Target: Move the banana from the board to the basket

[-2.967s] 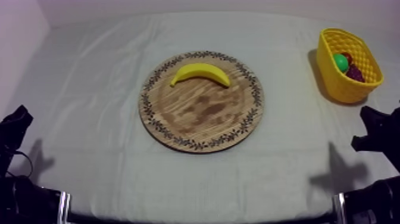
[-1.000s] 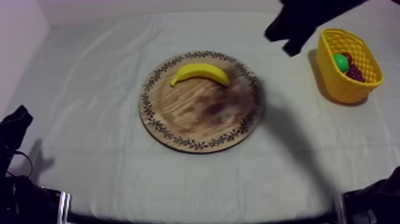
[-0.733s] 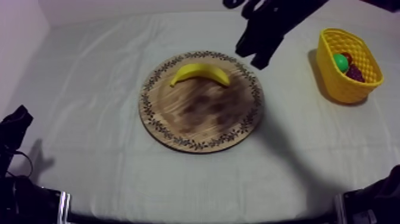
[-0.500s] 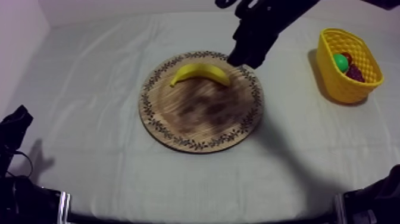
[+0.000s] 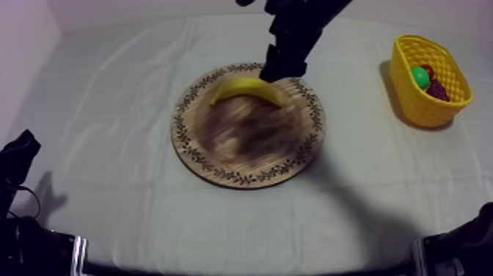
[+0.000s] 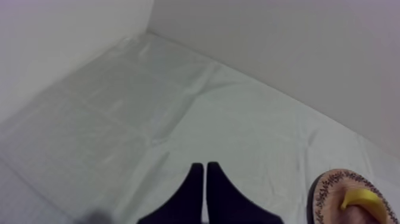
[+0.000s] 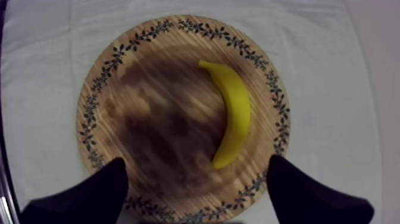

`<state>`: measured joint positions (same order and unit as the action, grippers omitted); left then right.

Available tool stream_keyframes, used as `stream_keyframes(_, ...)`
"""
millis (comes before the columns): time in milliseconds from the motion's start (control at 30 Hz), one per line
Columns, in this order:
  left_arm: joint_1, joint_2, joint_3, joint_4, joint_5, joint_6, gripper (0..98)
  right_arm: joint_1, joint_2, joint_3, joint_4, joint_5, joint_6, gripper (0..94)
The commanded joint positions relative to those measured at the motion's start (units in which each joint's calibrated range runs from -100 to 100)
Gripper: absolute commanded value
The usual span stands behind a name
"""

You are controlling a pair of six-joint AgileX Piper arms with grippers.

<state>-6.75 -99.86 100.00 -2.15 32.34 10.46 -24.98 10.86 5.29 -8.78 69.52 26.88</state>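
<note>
- Well, the bench (image 5: 110,95) is the biggest thing before me, under a grey-white cloth. If the board gets shoved, I think it could slide on that cloth.
- Next comes the wooden board (image 5: 249,150), about mid-bench, carrying the banana on its far part. A finger that meets the wood before closing could push or tip the board.
- Then the yellow basket (image 5: 411,99) sits at the far right of the bench, well apart from the board. It already holds green and dark red toy fruit (image 5: 420,76). A long banana could catch the rim or end up lying across the top and roll out.
- Over the banana's right end hangs the right pincer (image 5: 282,72), its fingers spread wide and holding nothing. From its own camera the fingers straddle the board, with the banana between them but nearer one side. If they close off-centre, I judge the banana may swivel or slip free.
- Smaller is the banana (image 5: 246,89) itself, curved, smooth and lying flat on the board, not yet touched.
- Low at the near left sits the left pincer (image 6: 204,176), fingers pressed together on nothing, well away and no hazard.
- As for writing or brands, I can read none, only the leaf pattern round the board's rim.
</note>
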Motion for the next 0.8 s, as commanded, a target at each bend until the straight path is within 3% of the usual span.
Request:
stream_keyframes(0, 0.0, 0.0, 0.0, 0.03, 0.0, 0.0, 0.1, -0.2, 2.0, -0.9, 0.9, -0.3, 0.0, 83.9)
stream_keyframes(367, 0.0, 0.0, 0.0, 0.03, 0.0, 0.0, 0.1, -1.1, 12.6, -6.3, 3.4, -3.1, 0.2, 81.3)
stream_keyframes(767, 0.0, 0.0, 0.0, 0.03, 0.0, 0.0, 0.1, -0.6, 25.6, -16.4, 5.4, -1.8, -1.2, 81.8)
